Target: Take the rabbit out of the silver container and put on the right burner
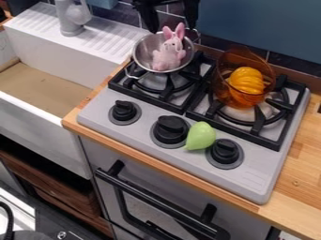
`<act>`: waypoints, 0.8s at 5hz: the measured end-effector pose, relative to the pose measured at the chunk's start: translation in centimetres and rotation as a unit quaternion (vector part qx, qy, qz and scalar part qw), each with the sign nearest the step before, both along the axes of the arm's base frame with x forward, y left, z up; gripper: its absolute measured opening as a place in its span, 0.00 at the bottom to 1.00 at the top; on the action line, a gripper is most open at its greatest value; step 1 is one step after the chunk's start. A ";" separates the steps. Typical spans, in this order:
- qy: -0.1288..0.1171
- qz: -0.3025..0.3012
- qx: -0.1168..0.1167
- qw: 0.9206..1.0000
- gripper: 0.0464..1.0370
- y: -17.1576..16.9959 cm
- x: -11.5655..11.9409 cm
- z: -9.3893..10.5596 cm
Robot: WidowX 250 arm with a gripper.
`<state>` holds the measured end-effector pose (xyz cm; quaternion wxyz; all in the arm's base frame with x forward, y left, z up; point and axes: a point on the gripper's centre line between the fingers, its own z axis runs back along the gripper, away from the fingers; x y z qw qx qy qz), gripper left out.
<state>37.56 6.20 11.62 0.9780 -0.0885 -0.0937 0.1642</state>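
The gripper (pixel 171 25) hangs at the top edge over the back of the stove, its two fingers apart on either side of the rabbit's ears; it stands open. Below it the pink rabbit (pixel 168 55) sits upright in the silver container (pixel 145 50), ears above the rim. That container rests over the left burner (pixel 156 83). On the right burner (pixel 280 101) stands a see-through amber pot (pixel 227 89) with a ribbed orange toy (pixel 246 80) inside.
A green pear-shaped toy (pixel 201 136) lies on the stove front between the middle knob (pixel 171 130) and right knob (pixel 225 152). The white sink (pixel 44 117) and a grey faucet (pixel 70 16) are at left, wooden counter (pixel 301 164) at right.
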 end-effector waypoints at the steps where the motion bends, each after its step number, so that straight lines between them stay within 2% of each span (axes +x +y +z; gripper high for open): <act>1: 0.003 -0.013 0.005 1.000 0.96 0.0 -0.1 -2.1; 3: -0.013 -0.008 0.022 1.000 0.96 0.0 0.4 -3.4; 4: -0.003 0.013 0.031 0.999 0.96 0.2 0.6 -4.6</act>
